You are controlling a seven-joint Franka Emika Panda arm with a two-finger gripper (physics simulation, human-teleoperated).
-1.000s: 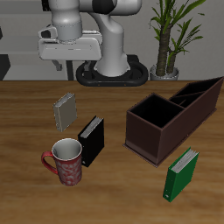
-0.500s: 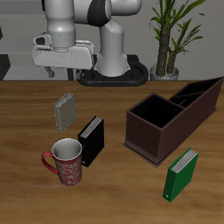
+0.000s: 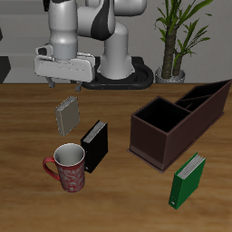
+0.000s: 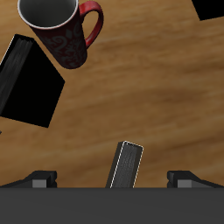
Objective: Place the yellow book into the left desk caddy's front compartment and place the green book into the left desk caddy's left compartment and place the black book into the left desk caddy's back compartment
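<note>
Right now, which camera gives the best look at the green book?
The exterior view: the green book stands upright in full near the table's front edge, in front of the desk caddy. The wrist view does not show it.

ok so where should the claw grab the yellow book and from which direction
Grip the yellow book near its top edge, coming straight down from above. It stands upright on the table and is thin, so the fingers should close across its two flat covers. The claw already hangs open right over it. The black book and the mug stand apart, nearer the front edge, so they should not get in the way.
</note>
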